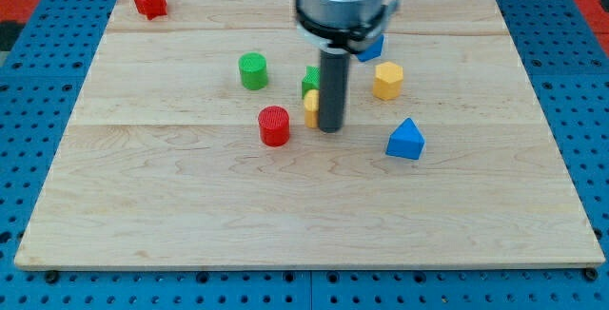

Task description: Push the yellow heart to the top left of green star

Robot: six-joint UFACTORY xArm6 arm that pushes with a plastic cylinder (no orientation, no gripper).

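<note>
Wooden board on blue pegboard; no readable writing or labels anywhere. Arm housing cut off at the view's top, hiding most of a blue block. No fingers here: plain rod, my tip down on the board. Touching its left side, yellow heart, mostly hidden; green star just above it, partly covered. Clear: blue triangular block, red cylinder, green cylinder, yellow hexagon, red block far top-left.

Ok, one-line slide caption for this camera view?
My tip against the yellow heart, just below the green star, with a red cylinder at the view's left.
</note>
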